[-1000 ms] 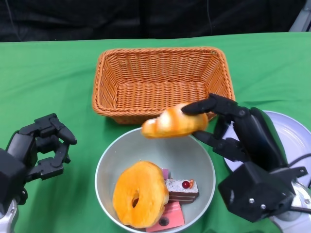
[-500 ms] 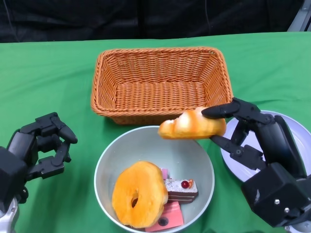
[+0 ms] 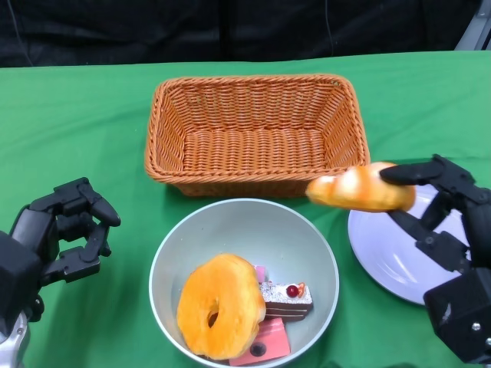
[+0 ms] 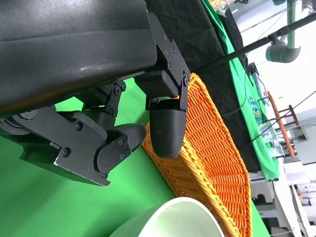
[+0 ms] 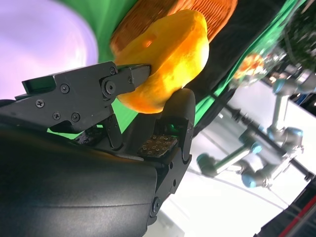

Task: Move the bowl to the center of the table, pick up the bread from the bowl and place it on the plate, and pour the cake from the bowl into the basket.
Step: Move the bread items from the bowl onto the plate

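Your right hand's (image 3: 449,222) fingers (image 3: 414,172) pinch the bread (image 3: 360,188), holding it in the air over the left rim of the plate (image 3: 391,253), just beside the basket (image 3: 253,130). Your left hand (image 3: 57,230) hangs curled and holding nothing above the green surface (image 3: 77,115). The bowl (image 3: 230,226) holds a doughnut (image 3: 219,307) and cake (image 3: 285,297).
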### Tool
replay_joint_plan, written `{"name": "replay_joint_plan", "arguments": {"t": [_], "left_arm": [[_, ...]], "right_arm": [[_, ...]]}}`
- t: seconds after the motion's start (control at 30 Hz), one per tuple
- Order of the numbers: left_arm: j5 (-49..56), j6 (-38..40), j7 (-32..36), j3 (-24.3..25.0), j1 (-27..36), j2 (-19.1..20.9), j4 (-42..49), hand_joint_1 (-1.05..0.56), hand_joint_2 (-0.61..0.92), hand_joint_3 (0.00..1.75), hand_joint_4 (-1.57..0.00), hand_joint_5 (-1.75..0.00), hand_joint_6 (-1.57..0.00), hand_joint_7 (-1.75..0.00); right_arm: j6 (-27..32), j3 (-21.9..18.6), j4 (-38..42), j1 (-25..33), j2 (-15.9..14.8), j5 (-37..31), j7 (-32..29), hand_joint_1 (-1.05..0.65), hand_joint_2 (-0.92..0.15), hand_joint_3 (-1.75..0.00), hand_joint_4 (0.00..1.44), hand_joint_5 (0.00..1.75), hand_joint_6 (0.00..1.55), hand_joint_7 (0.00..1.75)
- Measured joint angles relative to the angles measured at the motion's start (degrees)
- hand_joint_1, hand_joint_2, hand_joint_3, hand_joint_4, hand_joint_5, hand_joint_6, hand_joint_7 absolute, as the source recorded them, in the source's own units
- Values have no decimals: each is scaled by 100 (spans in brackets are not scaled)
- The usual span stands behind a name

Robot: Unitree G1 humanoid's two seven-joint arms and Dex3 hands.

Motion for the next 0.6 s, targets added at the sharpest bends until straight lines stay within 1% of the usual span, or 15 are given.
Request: {"name": "replay_joint_plan", "arguments": {"t": [0.2, 0.3, 0.47, 0.6], "left_arm": [[8, 2, 1, -2, -48, 4, 62, -3, 62, 103, -74, -175, -73, -143], [7, 5, 1, 2, -99, 25, 95, -3, 62, 103, -74, -174, -73, -143], [9, 14, 1, 6, -130, 41, 128, -1, 63, 103, -73, -174, -73, -142], [23, 18, 2, 7, -141, 47, 170, -2, 62, 103, -73, -174, -73, -142]], "right_arm": [[-210, -200, 327, 61, -109, -143, -328, -4, -92, -13, 68, 175, 73, 98], [-334, -299, 539, 87, -184, -295, -598, -3, -92, -10, 71, 175, 76, 93], [-742, -339, 1162, 10, -281, -646, -1261, -2, -92, -9, 73, 175, 77, 90], [-991, -328, 1783, -204, -387, -982, -1871, -3, -92, -8, 71, 173, 80, 81]]}}
